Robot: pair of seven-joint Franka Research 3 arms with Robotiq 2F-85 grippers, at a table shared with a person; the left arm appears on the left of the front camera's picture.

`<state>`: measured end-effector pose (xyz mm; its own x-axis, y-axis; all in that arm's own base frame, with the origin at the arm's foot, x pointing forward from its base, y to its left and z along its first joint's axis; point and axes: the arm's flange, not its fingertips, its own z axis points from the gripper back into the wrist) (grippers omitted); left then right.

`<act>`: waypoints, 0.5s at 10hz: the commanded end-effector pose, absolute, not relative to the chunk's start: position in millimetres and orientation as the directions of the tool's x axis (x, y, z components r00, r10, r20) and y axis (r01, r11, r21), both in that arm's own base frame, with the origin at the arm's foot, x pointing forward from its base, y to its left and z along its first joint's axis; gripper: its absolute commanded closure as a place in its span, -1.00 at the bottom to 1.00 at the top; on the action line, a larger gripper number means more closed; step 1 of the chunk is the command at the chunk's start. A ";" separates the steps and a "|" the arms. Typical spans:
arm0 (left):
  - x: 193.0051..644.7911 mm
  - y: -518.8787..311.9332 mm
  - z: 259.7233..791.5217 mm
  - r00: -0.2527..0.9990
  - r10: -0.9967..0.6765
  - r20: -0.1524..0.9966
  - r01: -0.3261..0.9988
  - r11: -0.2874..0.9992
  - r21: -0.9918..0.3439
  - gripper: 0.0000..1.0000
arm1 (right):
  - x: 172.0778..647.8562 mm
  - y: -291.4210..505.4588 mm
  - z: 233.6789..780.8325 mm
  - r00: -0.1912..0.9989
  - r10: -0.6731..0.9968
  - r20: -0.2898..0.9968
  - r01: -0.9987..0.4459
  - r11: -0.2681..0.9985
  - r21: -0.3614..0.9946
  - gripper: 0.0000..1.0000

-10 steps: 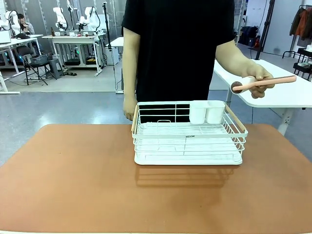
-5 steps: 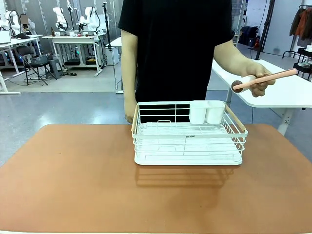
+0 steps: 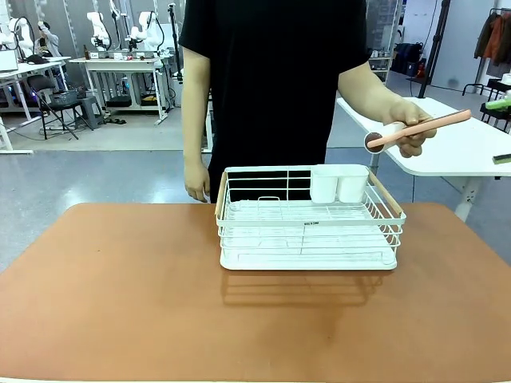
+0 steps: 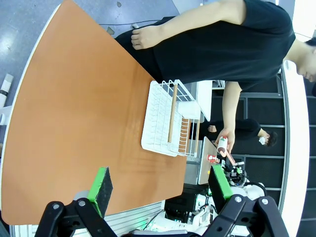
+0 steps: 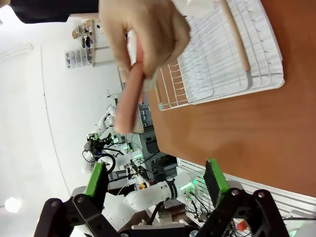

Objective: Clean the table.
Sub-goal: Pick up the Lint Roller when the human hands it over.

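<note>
Desk (image 3: 120, 303), terracotta top, spreads below both arms. It is bare apart from a white wire rack (image 3: 307, 239) at far middle, with two white cups (image 3: 338, 183) in the rack's far right corner. A person stands at the far edge. One hand (image 3: 411, 132) holds a pink-handled tool (image 3: 435, 124) in the air, up and off the rack's far right corner. The other hand (image 3: 196, 179) hangs near the rack's far left corner. The tool's long axis runs nearly side to side in the front view: dark round head toward the middle, free handle end out to the robot's right, tilted slightly up. In the right wrist view the hand and handle loom close ahead, the handle end pointing back toward the camera on the side of the picture-left green pad (image 5: 95, 178). Right jaws wide apart, empty. Left jaws wide apart, empty; from there the tool is small, well past the rack. Judgement: the right arm is nearer, and a handover would mean closing across the handle's free end.
</note>
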<state>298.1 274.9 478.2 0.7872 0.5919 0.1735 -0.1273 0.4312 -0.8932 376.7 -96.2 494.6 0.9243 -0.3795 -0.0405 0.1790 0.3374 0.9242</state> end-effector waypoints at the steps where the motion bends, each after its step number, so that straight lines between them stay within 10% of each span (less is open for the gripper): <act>1: 295.7 278.8 477.9 0.796 0.575 0.191 -0.103 0.439 -0.892 -1.00 | 382.0 -66.8 516.6 0.902 -0.430 -0.036 0.212 0.369 0.905 -1.00; 5: 295.7 278.8 477.9 0.796 0.575 0.191 -0.103 0.439 -0.892 -1.00 | 382.9 -65.0 515.8 0.924 -0.379 -0.040 0.190 0.369 0.910 -1.00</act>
